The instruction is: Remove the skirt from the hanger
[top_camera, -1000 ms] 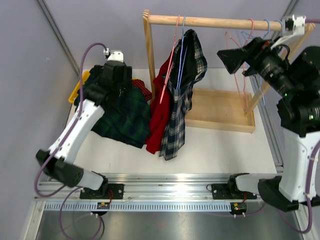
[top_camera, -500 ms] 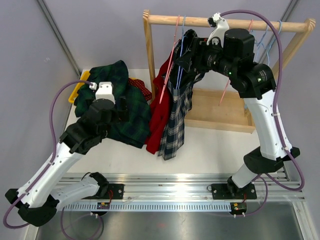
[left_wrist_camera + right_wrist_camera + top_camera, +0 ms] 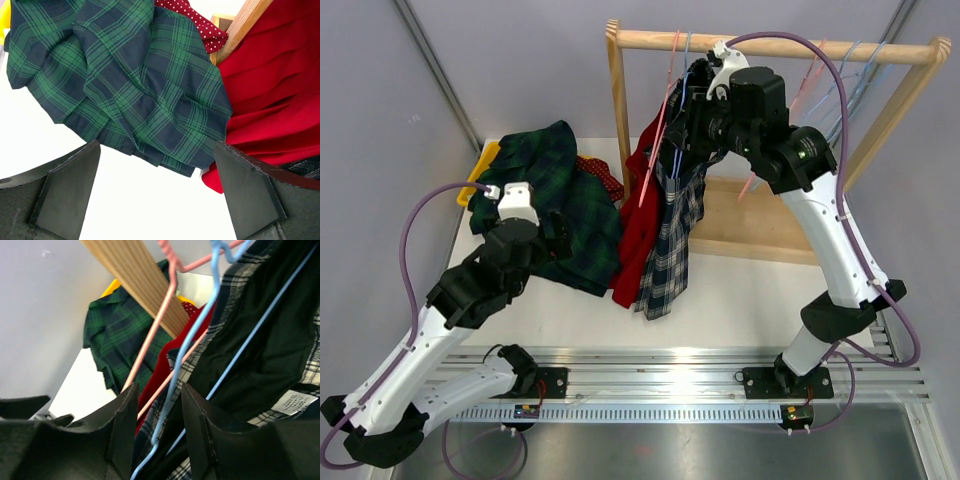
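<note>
Right gripper sits up under the rail, at the top of the navy-white plaid skirt, which hangs below it. Left gripper is low and idle.

Left wrist: jaws wide and empty, green plaid skirt just ahead.

Right wrist: jaws half-narrowed astride the blue hanger — no pinch visible.

Step, as judged: securing the hanger. Next: close, then unhook.

Hook and waistband attachment are hidden.

Bright, even light, soft shadows; white table overexposed in left wrist view.
</note>
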